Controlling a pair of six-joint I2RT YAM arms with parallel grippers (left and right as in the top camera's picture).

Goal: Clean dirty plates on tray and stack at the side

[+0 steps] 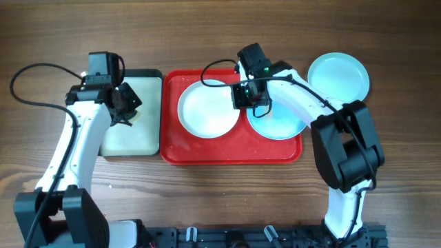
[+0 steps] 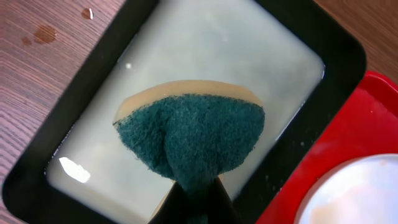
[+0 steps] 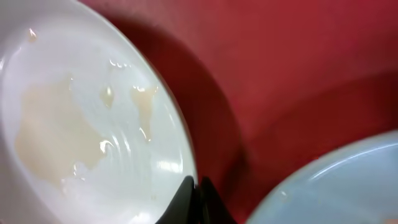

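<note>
The red tray [image 1: 231, 153] holds a white plate [image 1: 207, 109] on its left and a pale turquoise plate [image 1: 282, 124] on its right. The white plate carries a beige smear [image 3: 43, 130]. My right gripper [image 1: 242, 96] is shut on the white plate's right rim [image 3: 186, 163]; the jaws [image 3: 196, 190] pinch the edge. The turquoise plate [image 3: 336, 186] lies close beside it. A second turquoise plate [image 1: 337, 76] sits on the table right of the tray. My left gripper [image 1: 127, 103] is shut on a green and yellow sponge [image 2: 193, 134], held above the black-rimmed tray.
The black-rimmed tray [image 1: 131, 141] with cloudy pale liquid [image 2: 205, 56] stands against the red tray's left side [image 2: 348, 143]. Small wet spots [image 2: 43, 34] mark the wooden table. Black cables trail from both arms.
</note>
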